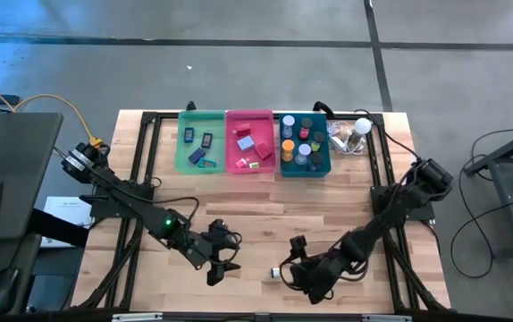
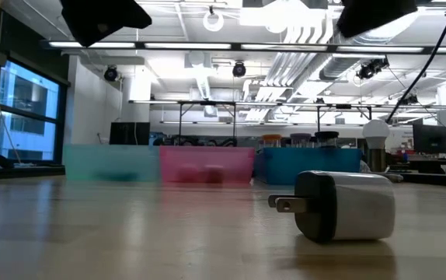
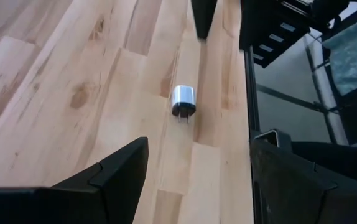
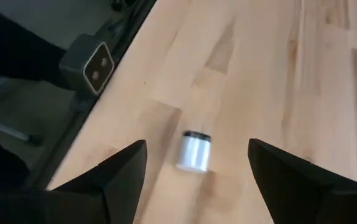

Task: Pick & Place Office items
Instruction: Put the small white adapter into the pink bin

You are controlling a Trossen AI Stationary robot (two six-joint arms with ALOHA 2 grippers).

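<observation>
A small white plug adapter with a dark face and two metal prongs lies on its side on the wooden table near the near edge (image 1: 276,273) (image 2: 339,204) (image 3: 183,101) (image 4: 194,150). My left gripper (image 1: 228,249) (image 3: 197,171) is open, a short way to the adapter's left. My right gripper (image 1: 298,268) (image 4: 197,171) is open, just to the adapter's right. Both point at it and touch nothing. Small blue, dark and pink items lie in the bins at the far side.
A green bin (image 1: 200,141), a pink bin (image 1: 250,143) and a teal bin (image 1: 305,148) stand in a row at the far edge, with a white bulb (image 1: 361,127) and clear clutter to their right. A black frame rail (image 3: 248,93) runs along the near edge.
</observation>
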